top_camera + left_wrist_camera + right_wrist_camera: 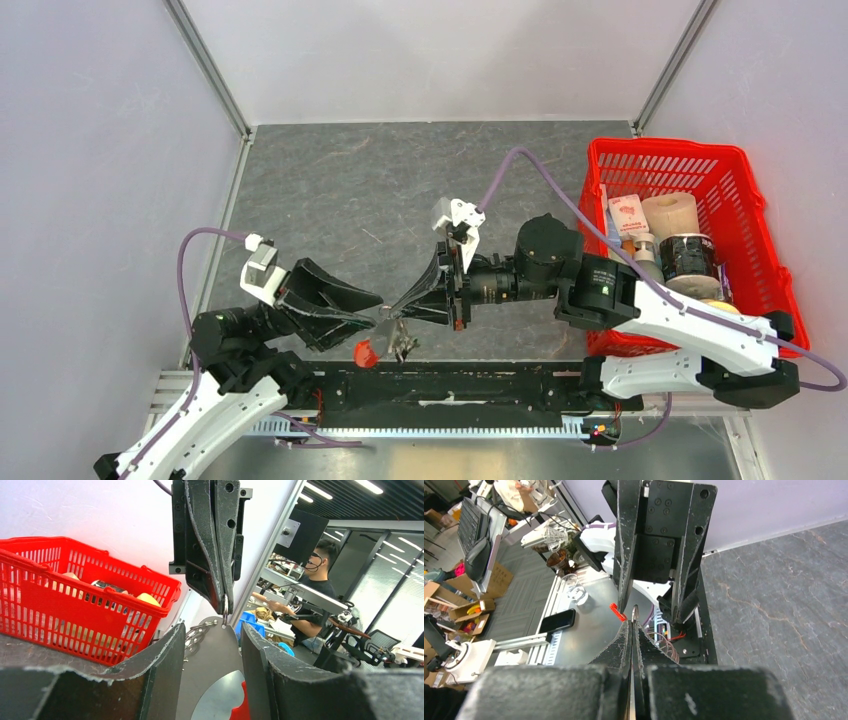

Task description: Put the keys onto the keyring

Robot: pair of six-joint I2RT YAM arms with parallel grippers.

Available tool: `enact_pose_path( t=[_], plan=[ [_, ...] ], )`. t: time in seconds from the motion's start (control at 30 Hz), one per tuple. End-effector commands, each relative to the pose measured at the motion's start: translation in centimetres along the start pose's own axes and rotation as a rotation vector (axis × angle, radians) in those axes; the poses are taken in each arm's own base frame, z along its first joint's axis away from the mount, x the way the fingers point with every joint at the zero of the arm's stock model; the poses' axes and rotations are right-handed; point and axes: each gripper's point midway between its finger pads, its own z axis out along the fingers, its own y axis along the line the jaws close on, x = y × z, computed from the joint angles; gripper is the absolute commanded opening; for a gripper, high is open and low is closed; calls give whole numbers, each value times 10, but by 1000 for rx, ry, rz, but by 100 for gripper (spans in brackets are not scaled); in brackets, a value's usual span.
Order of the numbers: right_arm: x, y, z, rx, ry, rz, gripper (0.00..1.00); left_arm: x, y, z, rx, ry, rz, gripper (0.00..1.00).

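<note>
— What is closest in the left wrist view?
— The left gripper (214, 635). Its two dark fingers (150, 680) fill the bottom of the frame, standing apart with nothing clasped between them.
— And the keyring?
— The keyring (225, 612) hangs at the centre of that frame, just past the gap. Its thin metal loop is pinched in the tip of the right gripper (223, 597), which reaches down from the top edge, clenched on it. A short chain (197, 632) trails to the left of the loop, and the red fob (242, 707) shows at the bottom edge.
— From above?
— The two gripper tips sit close together at lower centre, by the near edge of the grey surface (330, 190). The fob dangles just below them, above a black bar (480, 385).
— Further out?
— A red basket (660, 160) stands at the right of the frame, well apart, with a paper roll (668, 212) among the things inside.
</note>
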Motion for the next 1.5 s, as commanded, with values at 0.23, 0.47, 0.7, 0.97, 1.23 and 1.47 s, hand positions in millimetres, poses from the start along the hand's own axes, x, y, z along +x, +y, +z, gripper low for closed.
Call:
enact_pose_path(
  t=[0.23,0.47,0.7,0.97,1.23,1.47],
  plan=[
    [-43,18,2,-40,-256,-81,0,-11,0,4,10,-58,27,51],
    [-50,17,3,-5,-374,-134,0,-14,-3,4,18,-63,34,50],
    [-61,19,-2,46,-523,-223,0,-17,-6,3,23,-72,43,49],
    [-73,22,-14,70,-709,-322,0,-29,-14,6,30,-95,60,49],
    [-88,25,-29,85,-865,-412,0,-47,-25,9,26,-126,78,49],
    [-98,36,-36,27,-971,-404,0,-73,-29,10,-19,-213,96,48]
  ],
)
